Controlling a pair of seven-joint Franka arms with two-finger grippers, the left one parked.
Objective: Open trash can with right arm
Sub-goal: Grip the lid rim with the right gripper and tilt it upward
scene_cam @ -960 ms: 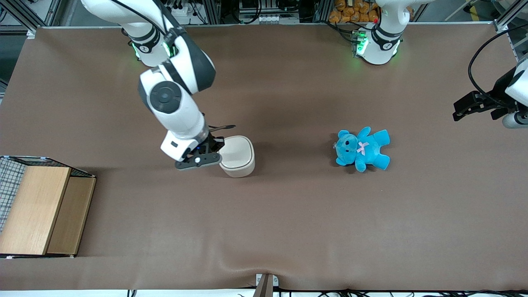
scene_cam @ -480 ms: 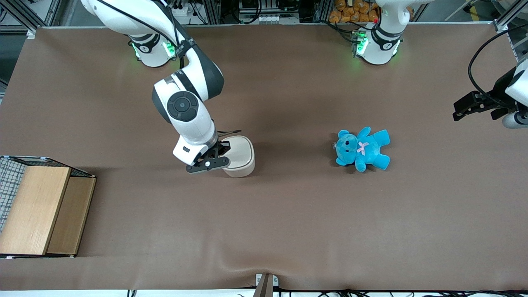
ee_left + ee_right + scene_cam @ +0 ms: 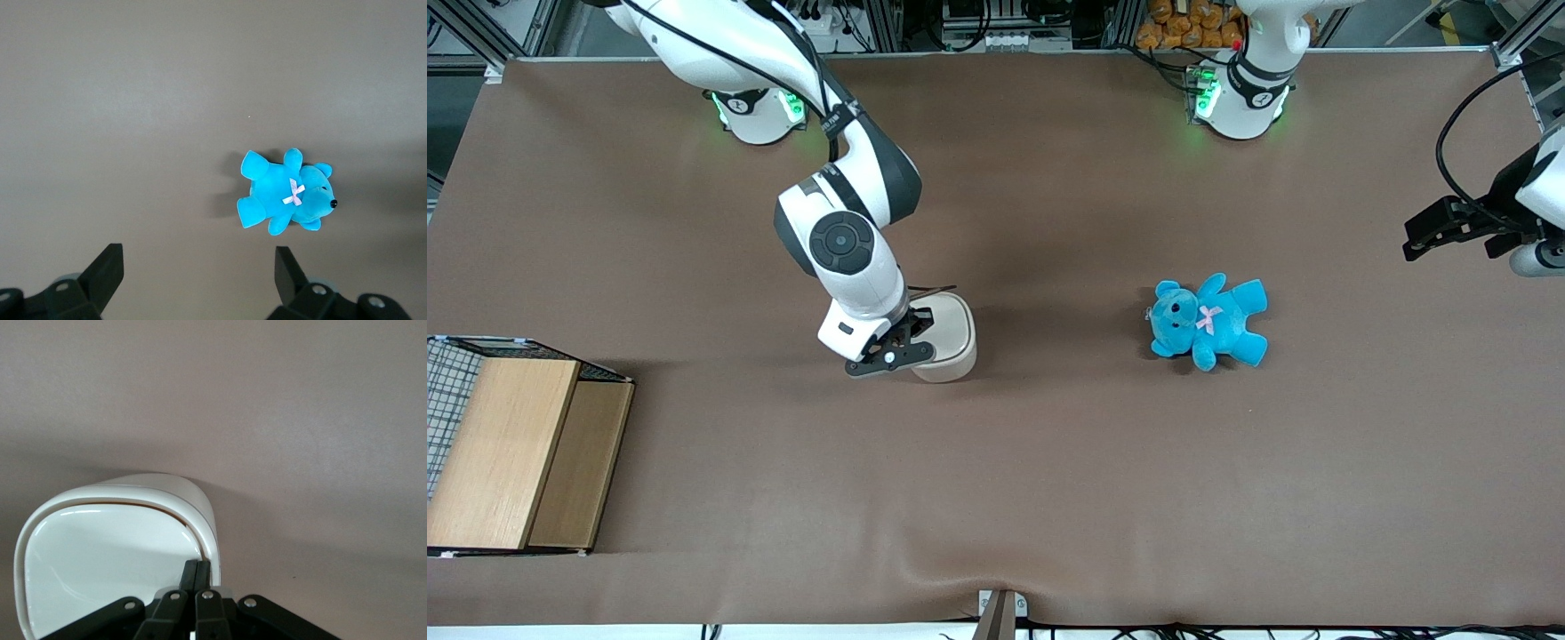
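Note:
The trash can [image 3: 950, 338] is a small cream-white bin standing on the brown table with its flat lid down. In the right wrist view its lid [image 3: 107, 567] lies almost flat, with a thin dark line along the rim. The right arm [image 3: 845, 244] reaches down over the can. Its black gripper [image 3: 900, 341] is shut, with nothing between the fingers. In the right wrist view the gripper [image 3: 197, 569] has its tips pressed together right at the lid's edge, by the can's rim. The arm covers part of the can in the front view.
A blue teddy bear [image 3: 1208, 322] lies on the table toward the parked arm's end; it also shows in the left wrist view [image 3: 287, 197]. A wooden box [image 3: 516, 453] stands at the working arm's end, nearer to the front camera.
The right arm has come down toward the can. Its gripper has moved down closer to the lid's edge. The can has not moved.

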